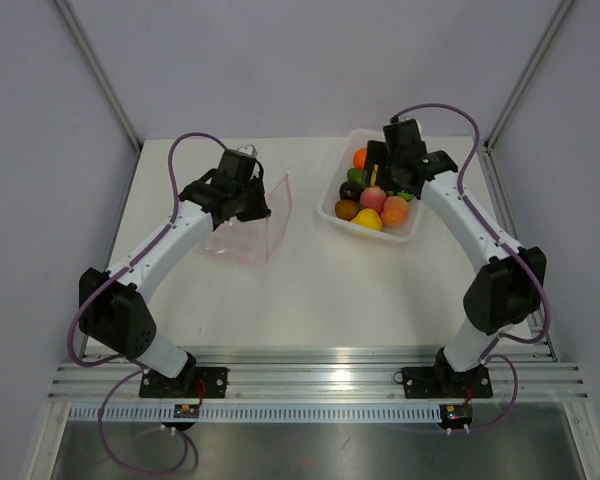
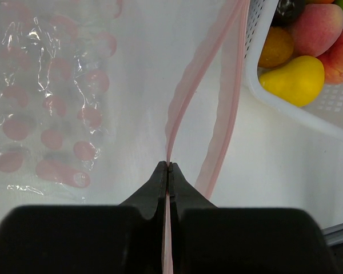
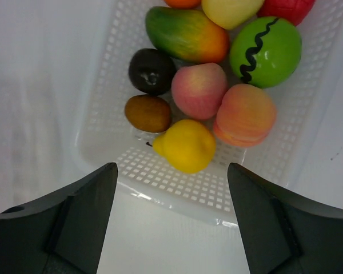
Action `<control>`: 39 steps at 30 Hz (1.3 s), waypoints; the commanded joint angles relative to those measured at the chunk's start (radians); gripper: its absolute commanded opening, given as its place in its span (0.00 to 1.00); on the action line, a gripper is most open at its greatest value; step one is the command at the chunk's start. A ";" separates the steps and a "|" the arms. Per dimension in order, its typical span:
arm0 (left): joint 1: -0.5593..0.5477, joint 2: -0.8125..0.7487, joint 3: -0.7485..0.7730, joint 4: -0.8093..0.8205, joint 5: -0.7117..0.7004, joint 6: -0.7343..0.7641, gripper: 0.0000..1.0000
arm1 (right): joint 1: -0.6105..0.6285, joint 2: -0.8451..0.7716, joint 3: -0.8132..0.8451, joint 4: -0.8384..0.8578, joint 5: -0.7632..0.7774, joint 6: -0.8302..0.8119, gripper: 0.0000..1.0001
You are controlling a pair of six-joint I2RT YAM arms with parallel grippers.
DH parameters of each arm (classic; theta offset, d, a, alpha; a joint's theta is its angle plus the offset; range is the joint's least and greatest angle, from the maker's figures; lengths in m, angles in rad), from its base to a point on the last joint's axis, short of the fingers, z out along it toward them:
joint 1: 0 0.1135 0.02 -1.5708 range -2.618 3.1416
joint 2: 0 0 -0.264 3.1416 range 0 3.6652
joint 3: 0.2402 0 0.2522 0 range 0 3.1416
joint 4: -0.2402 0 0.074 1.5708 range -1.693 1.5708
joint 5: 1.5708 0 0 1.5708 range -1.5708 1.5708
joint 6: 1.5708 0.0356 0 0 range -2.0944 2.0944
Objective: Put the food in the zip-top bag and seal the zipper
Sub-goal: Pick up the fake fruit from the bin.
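Note:
The clear zip-top bag [image 1: 242,232] with pink dots lies left of centre, mouth held open. My left gripper [image 1: 248,205] is shut on one lip of its pink zipper [image 2: 183,94]; the other lip [image 2: 226,108] hangs apart to the right. The dotted bag wall [image 2: 51,108] spreads to the left. The food [image 1: 372,200], several toy fruits, sits in a white perforated tray [image 1: 332,200]. My right gripper [image 3: 171,182] is open above the tray's near rim, over the yellow fruit [image 3: 184,145], touching nothing. Brown [image 3: 148,113], pink [image 3: 199,90] and green [image 3: 266,51] fruits lie beyond.
The tray's corner [image 2: 257,85] with a yellow fruit [image 2: 294,80] lies just right of the bag's mouth. Metal frame posts [image 1: 100,70] rise at the back corners. An aluminium rail [image 1: 320,380] runs along the near edge.

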 commanded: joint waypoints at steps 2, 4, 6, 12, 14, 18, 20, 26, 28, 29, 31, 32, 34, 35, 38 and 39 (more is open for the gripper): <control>0.006 -0.057 0.025 0.011 -0.016 0.014 0.00 | -0.004 0.163 0.098 -0.120 0.040 -0.058 0.89; 0.006 -0.059 0.016 0.011 -0.014 0.015 0.00 | -0.005 0.200 0.109 -0.117 0.024 -0.045 0.90; 0.006 -0.060 0.012 0.014 -0.007 0.012 0.00 | -0.004 0.220 0.110 -0.106 -0.011 -0.037 0.98; 0.006 -0.068 -0.007 0.022 0.002 0.020 0.00 | -0.004 0.299 0.098 -0.106 -0.025 0.038 0.99; 0.006 -0.070 -0.007 0.020 0.004 0.023 0.00 | -0.004 0.316 0.081 -0.077 -0.042 0.057 0.99; 0.006 -0.073 -0.017 0.024 0.009 0.023 0.00 | -0.004 0.340 0.073 -0.038 -0.076 0.077 0.95; 0.006 -0.074 -0.025 0.027 0.009 0.023 0.00 | -0.004 0.362 0.087 -0.034 -0.079 0.077 0.93; 0.006 -0.079 -0.042 0.037 0.010 0.017 0.00 | -0.004 0.426 0.138 -0.063 -0.028 0.066 0.86; 0.006 -0.079 -0.042 0.040 0.010 0.014 0.00 | -0.004 0.437 0.133 -0.064 -0.007 0.063 0.82; 0.006 -0.076 -0.042 0.040 0.010 0.014 0.00 | -0.004 0.437 0.130 -0.061 0.015 0.063 0.78; 0.006 -0.074 -0.041 0.042 0.012 0.012 0.00 | -0.004 0.437 0.124 -0.057 0.027 0.052 0.67; 0.006 -0.073 -0.040 0.042 0.010 0.012 0.00 | -0.004 0.434 0.122 -0.054 0.026 0.053 0.63; 0.006 -0.073 -0.040 0.045 0.010 0.012 0.00 | -0.005 0.420 0.109 -0.042 0.020 0.050 0.47; 0.006 -0.071 -0.042 0.045 0.010 0.012 0.00 | -0.005 0.412 0.104 -0.041 0.015 0.050 0.42; 0.006 -0.054 -0.037 0.045 0.001 0.020 0.00 | -0.004 0.372 0.092 -0.038 0.018 0.057 0.28; 0.006 -0.044 -0.033 0.040 0.001 0.018 0.00 | -0.004 0.339 0.077 -0.037 0.020 0.058 0.27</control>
